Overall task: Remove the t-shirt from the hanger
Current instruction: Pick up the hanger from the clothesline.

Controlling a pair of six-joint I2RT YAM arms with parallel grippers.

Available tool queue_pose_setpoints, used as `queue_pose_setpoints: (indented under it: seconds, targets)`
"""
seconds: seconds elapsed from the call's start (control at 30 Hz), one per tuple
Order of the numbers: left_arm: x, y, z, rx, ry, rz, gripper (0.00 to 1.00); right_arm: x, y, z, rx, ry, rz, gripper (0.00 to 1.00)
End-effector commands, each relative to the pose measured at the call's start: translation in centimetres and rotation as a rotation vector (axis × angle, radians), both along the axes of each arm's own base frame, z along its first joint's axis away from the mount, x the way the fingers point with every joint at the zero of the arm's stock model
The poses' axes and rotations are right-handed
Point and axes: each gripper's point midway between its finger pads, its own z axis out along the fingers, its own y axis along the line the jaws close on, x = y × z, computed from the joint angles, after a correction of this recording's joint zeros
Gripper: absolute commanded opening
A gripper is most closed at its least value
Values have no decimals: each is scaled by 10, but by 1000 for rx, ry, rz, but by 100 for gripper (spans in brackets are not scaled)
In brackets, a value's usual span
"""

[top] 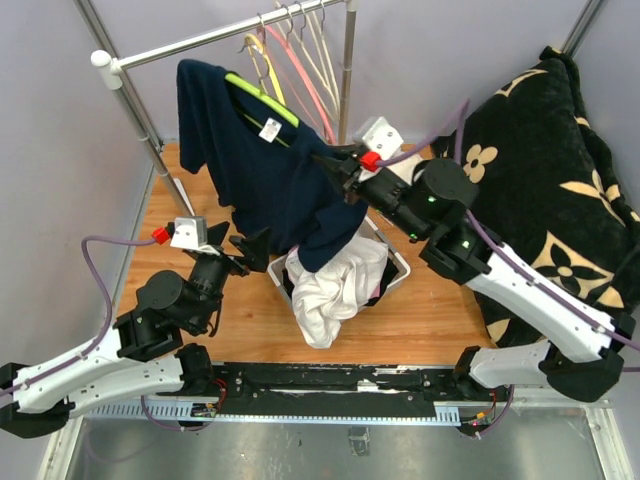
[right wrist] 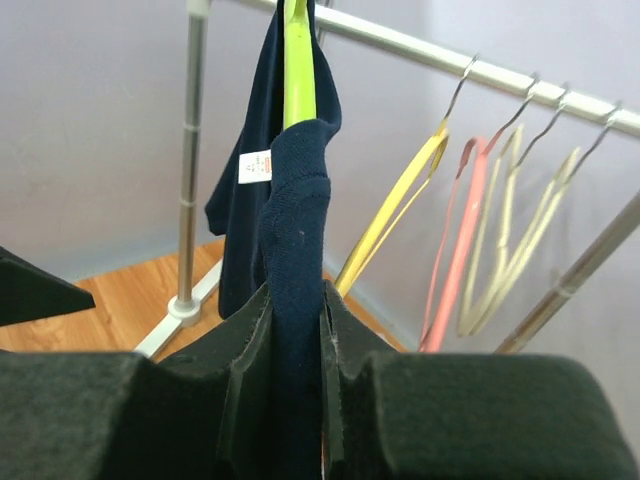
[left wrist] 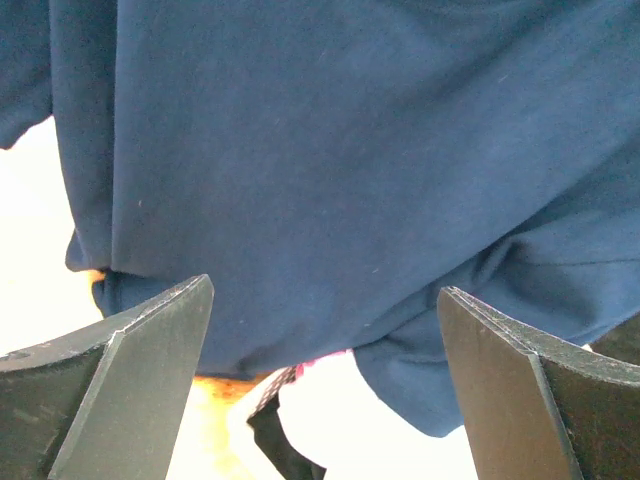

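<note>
Progress is judged as early: the grip is made, the removal is not. Nearest the bases, the left gripper (top: 248,246) stands with jaws fully apart and holds nothing; it faces the lower part of the t-shirt (top: 270,180), just beside the cloth. Below the hem sits the basket (top: 401,268), holding white laundry. Farther back, the right gripper (top: 336,168) has its jaws closed to a narrow gap, pinching a fold of the navy cloth. The t-shirt hangs on the green hanger (top: 262,98), which hangs from the rail (top: 200,40); its right side is drawn out toward the right gripper. Remaining, by judgement: work the collar and shoulders off the hanger and free the garment. The top view alone shows both arms, the basket and the whole drape. The left wrist view shows open jaws, the hem and some white laundry beyond. The right wrist view confirms the pinch, the neck label, and the spare hangers (right wrist: 470,230) farther along the rail.
</note>
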Motion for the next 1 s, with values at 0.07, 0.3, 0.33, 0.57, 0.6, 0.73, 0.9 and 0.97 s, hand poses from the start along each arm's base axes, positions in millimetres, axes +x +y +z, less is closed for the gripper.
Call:
queue_pose_setpoints:
  seconds: [0.07, 0.3, 0.33, 0.57, 0.6, 0.73, 0.9, 0.97]
  targets:
    - [1, -3, 26, -42, -45, 4, 100, -42, -73, 118, 289, -277, -58, 1]
    - [4, -12, 28, -24, -48, -4, 100, -63, -130, 164, 453, -410, -160, 1]
    - [5, -13, 29, -22, -50, -3, 100, -66, -139, 170, 477, -428, -177, 1]
    - [9, -21, 35, 2, -60, -3, 100, -79, -186, 186, 562, -514, -296, 1]
    - [10, -22, 37, 4, -62, -2, 100, -81, -192, 186, 568, -521, -309, 1]
    - [13, -30, 44, 22, -73, -8, 100, -89, -214, 187, 590, -538, -350, 1]
    - [16, -40, 64, 41, -106, -21, 100, -86, -223, 182, 535, -503, -387, 1]
    - [17, -46, 76, 56, -127, -30, 100, -83, -220, 176, 484, -474, -387, 1]
